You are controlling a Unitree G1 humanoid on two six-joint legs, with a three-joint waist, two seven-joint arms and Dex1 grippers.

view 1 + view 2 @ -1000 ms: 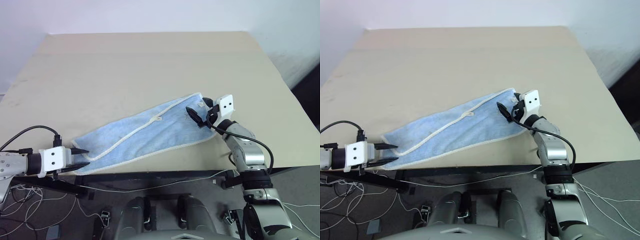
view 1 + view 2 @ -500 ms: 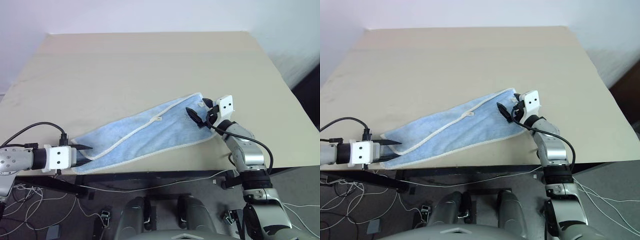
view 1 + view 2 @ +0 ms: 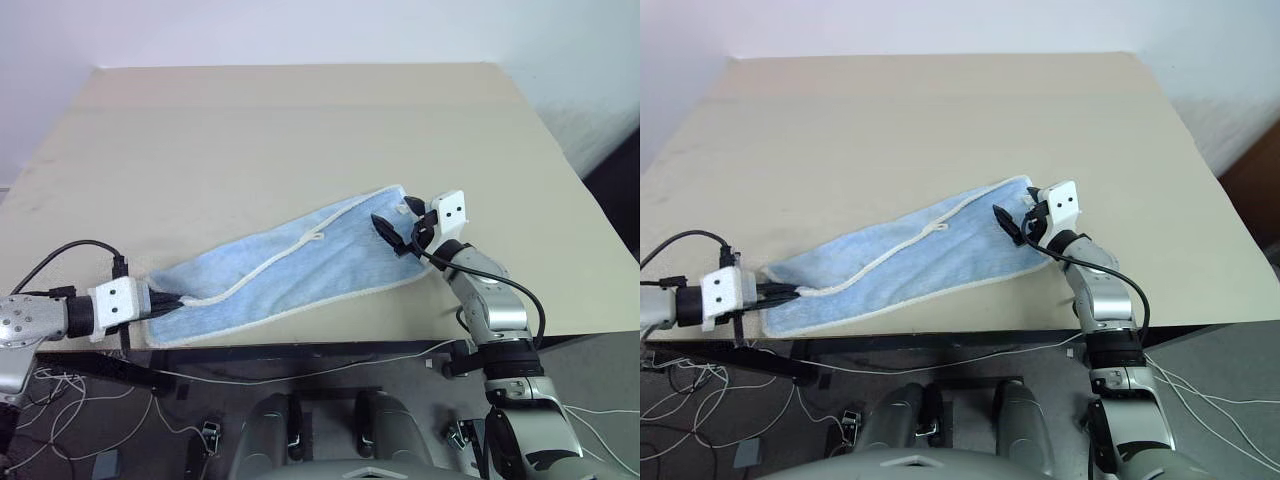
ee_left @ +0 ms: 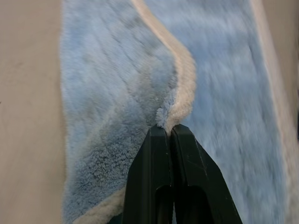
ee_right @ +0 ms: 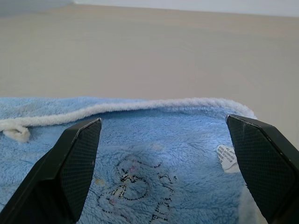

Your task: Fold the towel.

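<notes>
Jaws on your left gripper [image 4: 169, 133] pinched shut on towel [image 3: 290, 268] hem at its near-left end. Towel lies on table [image 3: 250, 130], long axis running diagonally from there up to right gripper [image 3: 392, 233], spread wide, over far end, seemingly not touching. Each arm nearest its own end.

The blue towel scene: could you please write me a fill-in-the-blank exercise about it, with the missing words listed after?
1. The blue towel lies on a beige ____.
2. The left claw is ____ on the towel's cream-coloured edging.
3. The right claw stands ____ above the towel's other end.
4. Near the right claw, a small white ____ is sewn to the towel.

Missing words: table; shut; open; label
</notes>
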